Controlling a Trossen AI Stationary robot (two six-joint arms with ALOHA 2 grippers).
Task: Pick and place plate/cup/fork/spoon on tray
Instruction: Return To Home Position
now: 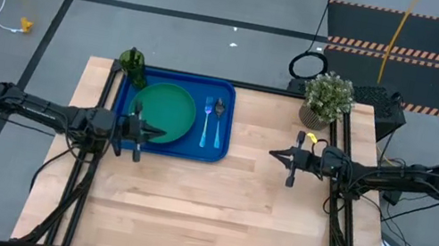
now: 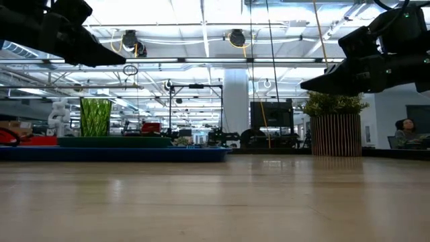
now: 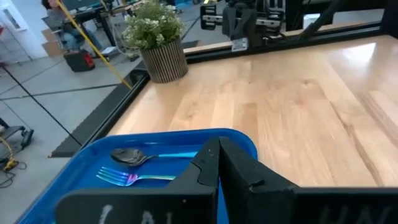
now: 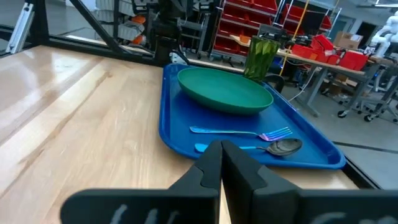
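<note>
The blue tray (image 1: 217,145) lies at the table's far left. On it lie the green plate (image 1: 163,111), the fork (image 1: 206,122) and, to its right, the dark-bowled spoon (image 1: 218,119), both lengthwise. The dark-green cup (image 1: 133,63) stands upright at the tray's far left corner. My left gripper (image 1: 163,134) is shut and empty, raised above the tray's near edge by the plate's rim. My right gripper (image 1: 272,155) is shut and empty, raised above bare table right of the tray. The right wrist view shows the plate (image 4: 225,90), fork (image 4: 249,132), spoon (image 4: 280,147) and cup (image 4: 261,57).
A potted plant (image 1: 327,99) in a ribbed pot stands at the table's far right corner. Bare wood lies between the tray and my right gripper and across the table's near half. A dark frame edges the table's far and right sides.
</note>
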